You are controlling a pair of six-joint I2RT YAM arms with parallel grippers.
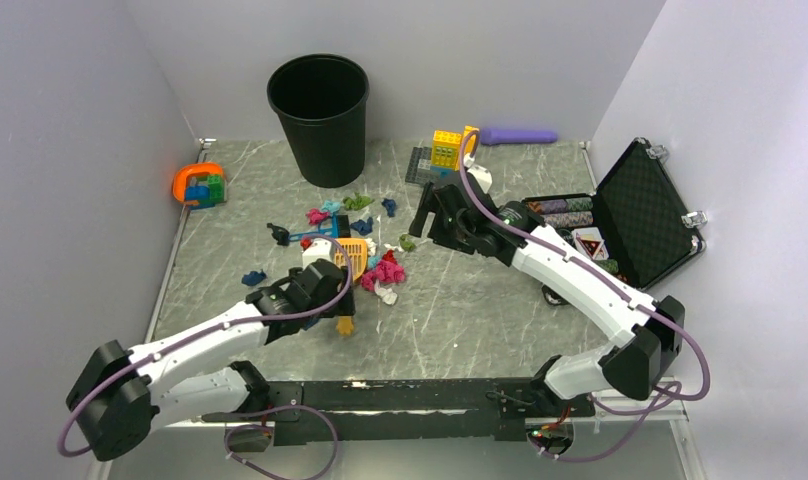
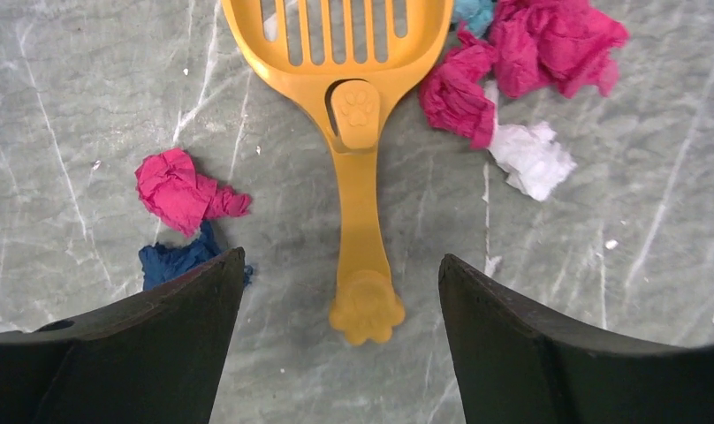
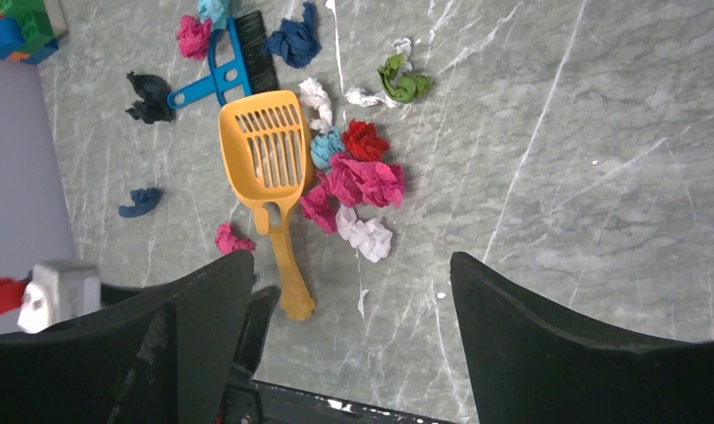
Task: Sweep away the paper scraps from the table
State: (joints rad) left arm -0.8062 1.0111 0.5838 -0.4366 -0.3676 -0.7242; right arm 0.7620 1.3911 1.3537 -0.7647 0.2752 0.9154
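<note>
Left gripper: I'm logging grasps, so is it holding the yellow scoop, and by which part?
Nothing is held: the left gripper stands open over the handle of the scoop.

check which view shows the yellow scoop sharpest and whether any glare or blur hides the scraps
Left wrist: scoop and paper scraps crisp, no glare; its own fingers are dark shapes with little detail. Right wrist: also sharp and evenly lit. Top external: soft, flat light, faint shadows on the table, scraps small and slightly fuzzy.
</note>
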